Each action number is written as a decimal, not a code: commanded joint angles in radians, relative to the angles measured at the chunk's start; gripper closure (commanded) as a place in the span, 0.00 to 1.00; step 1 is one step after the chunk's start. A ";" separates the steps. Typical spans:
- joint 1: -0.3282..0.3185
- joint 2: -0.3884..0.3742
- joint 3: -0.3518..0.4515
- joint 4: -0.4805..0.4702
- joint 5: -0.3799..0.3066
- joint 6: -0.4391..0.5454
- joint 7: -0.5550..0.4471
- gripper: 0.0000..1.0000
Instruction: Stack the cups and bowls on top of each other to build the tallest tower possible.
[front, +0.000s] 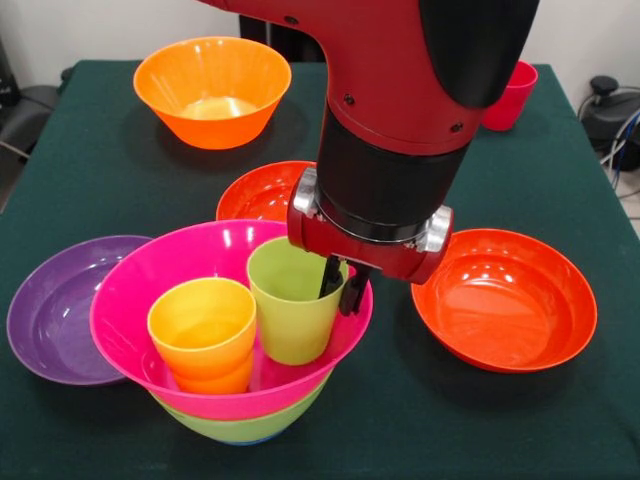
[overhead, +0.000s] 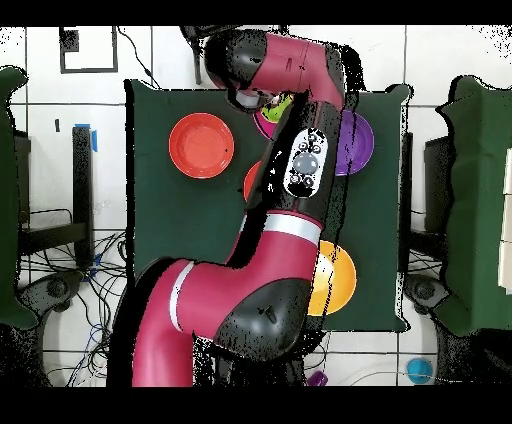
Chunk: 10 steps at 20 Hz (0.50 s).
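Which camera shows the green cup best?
The front view. The green cup stands upright in the magenta bowl beside the yellow cup, with the gripper at its rim. Overhead, the arm hides nearly all of it.

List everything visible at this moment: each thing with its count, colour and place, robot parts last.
Magenta bowl: one, nested in the lime-green bowl, near table edge in the front view.
Lime-green bowl: one, under the magenta bowl; a sliver of blue shows beneath it.
Yellow-orange cup: one, upright inside the magenta bowl.
Lime green cup: one, upright in the magenta bowl beside the yellow-orange cup.
Purple bowl: one, beside the stack.
Red-orange bowls: two, one right of the stack, one behind it.
Deep orange bowl: one, far side.
Red cup: one, far side, partly hidden by the arm.
Table: one, dark green cover.
Arm: red and black, over the stack.
Pincer: black, at the lime green cup's rim.
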<state>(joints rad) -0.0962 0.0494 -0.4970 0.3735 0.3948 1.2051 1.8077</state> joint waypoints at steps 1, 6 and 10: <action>-0.017 0.014 0.042 -0.010 -0.002 0.036 0.115 1.00; -0.021 0.013 0.054 -0.002 0.011 0.037 0.109 0.00; -0.028 0.024 0.026 -0.037 0.021 0.070 0.123 0.00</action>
<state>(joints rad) -0.1069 0.0627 -0.5081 0.3483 0.4124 1.2049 1.8077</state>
